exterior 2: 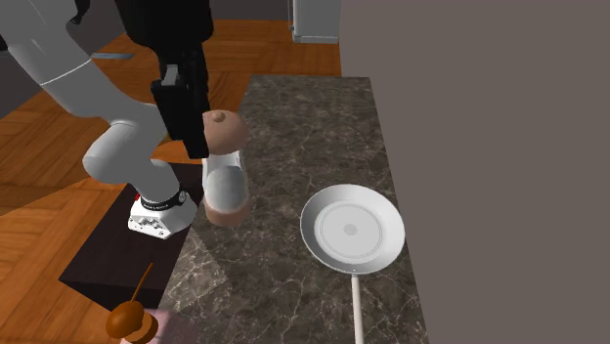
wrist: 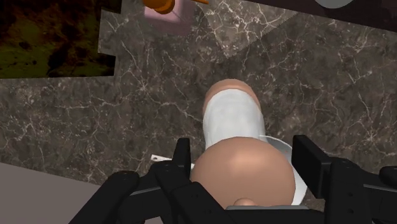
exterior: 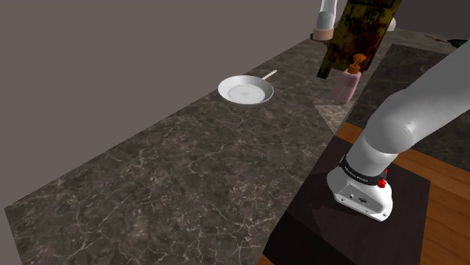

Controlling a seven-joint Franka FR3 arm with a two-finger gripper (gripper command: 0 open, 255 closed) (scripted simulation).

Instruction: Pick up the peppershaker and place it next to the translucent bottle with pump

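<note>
The peppershaker (exterior 2: 225,181) has a white body and tan ends. It hangs upright above the dark marble counter (exterior 2: 293,127), and its lower part shows at the upper edge of the shoulder view (exterior: 325,21). My black gripper (exterior 2: 200,142) is shut on its upper end. In the wrist view the fingers (wrist: 181,159) clasp the shaker (wrist: 232,121) from both sides. The translucent pinkish bottle (exterior: 349,81) with an orange pump stands on the counter, a short way beyond the shaker's base (wrist: 167,13).
A white pan (exterior: 245,90) with a thin handle lies on the counter near the grey wall. A tall dark box with yellow print (exterior: 355,30) stands just behind the bottle. My dark stand (exterior: 339,226) sits on a wooden floor beside the counter.
</note>
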